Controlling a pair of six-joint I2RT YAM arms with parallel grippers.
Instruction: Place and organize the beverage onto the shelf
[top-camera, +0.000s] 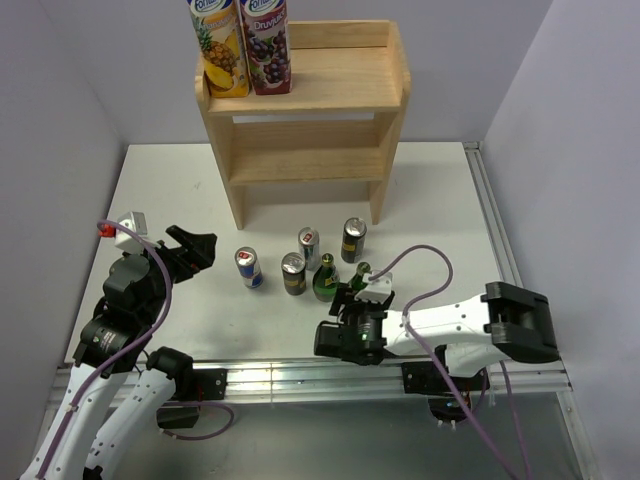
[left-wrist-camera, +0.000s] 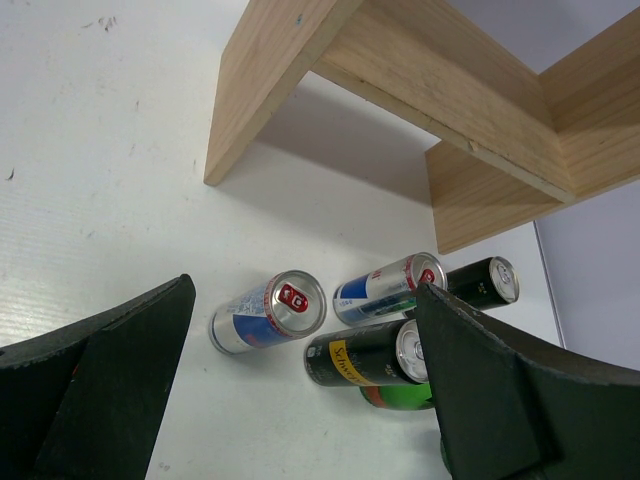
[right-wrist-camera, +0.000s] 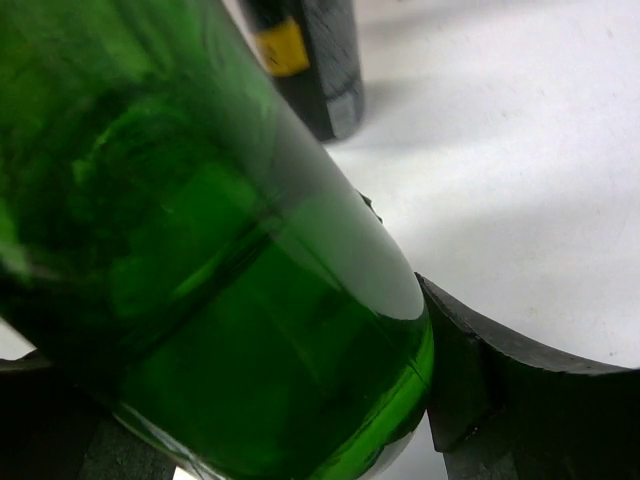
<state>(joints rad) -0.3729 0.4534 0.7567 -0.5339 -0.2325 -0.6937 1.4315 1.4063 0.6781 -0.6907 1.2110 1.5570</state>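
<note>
Right jaws: closed on the held bottle (right-wrist-camera: 250, 250). Green glass fills the gap. One finger (right-wrist-camera: 500, 390) at lower right touches the bottle's side. The other is a dark patch at lower left, mostly hidden by the glass.
Right gripper (top-camera: 358, 292): lower centre of the top view, low over the table (top-camera: 440, 200), pointing up-frame at the drinks.
Held bottle: at the right end of the cluster, its neck showing just above the gripper. Whether its base touches the table cannot be told.
Left jaws: wide apart and holding nothing. Both fingers (left-wrist-camera: 110, 380) frame the cans in the wrist view.
Left gripper (top-camera: 195, 245): left of the top view, above the table, well apart from the nearest can and aimed right toward the cluster.
Second bottle (top-camera: 325, 278): green, upright, just left of the held bottle.
Near black can (top-camera: 293, 273): upright, touching or nearly touching the second bottle's left side.
Blue can (top-camera: 249, 267): upright, alone at the cluster's left end.
Silver can (top-camera: 309, 243): upright, behind the near black can.
Far black can (top-camera: 353, 240): upright, up-frame of the held bottle and nearest the shelf's right panel.
Dark container (right-wrist-camera: 305, 55): yellow label, top of the right wrist view beyond the held bottle. Which drink it is cannot be told.
Shelf (top-camera: 310, 165): top centre, at the table's far side, with the drinks on the table in front of it.
Cartons (top-camera: 222, 45): two juice packs, upright and side by side at the left end of the shelf's top board.
</note>
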